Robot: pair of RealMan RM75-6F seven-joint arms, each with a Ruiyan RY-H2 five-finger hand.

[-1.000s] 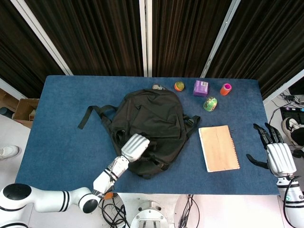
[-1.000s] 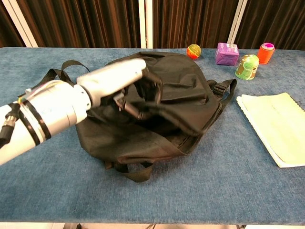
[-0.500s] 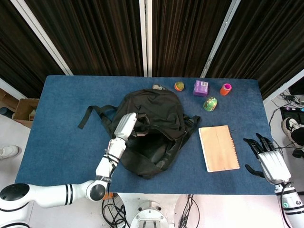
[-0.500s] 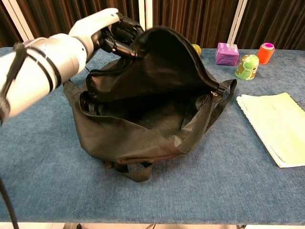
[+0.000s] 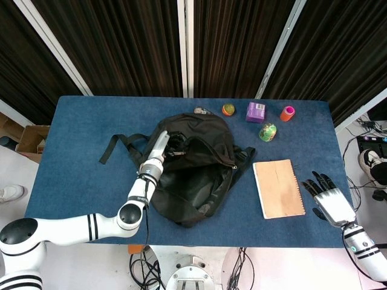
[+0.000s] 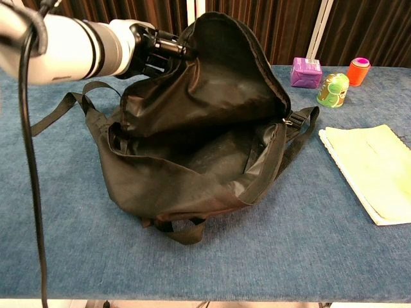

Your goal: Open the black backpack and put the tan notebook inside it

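— Right hand [image 5: 331, 202] first: it hovers at the table's near right corner, fingers spread, gripping nothing (it has crept toward the notebook).
— And that notebook?
— Flat tan spiral-bound notebook [image 5: 279, 188] lies just beside it, right of the soft black fabric backpack [image 6: 192, 160] mid-table.
— The bag?
— Left hand [image 6: 151, 48] pinches the flap [image 6: 225, 70], raised higher than a second ago; the mouth gapes, so insertion looks next.

Black backpack [image 5: 193, 166]: 1. Tan notebook [image 5: 279, 188]: 1. Purple box [image 5: 256, 112]: 1. Orange cup [image 5: 286, 113]: 1. Green can [image 5: 267, 132]: 1. Small ball [image 5: 228, 109]: 1.
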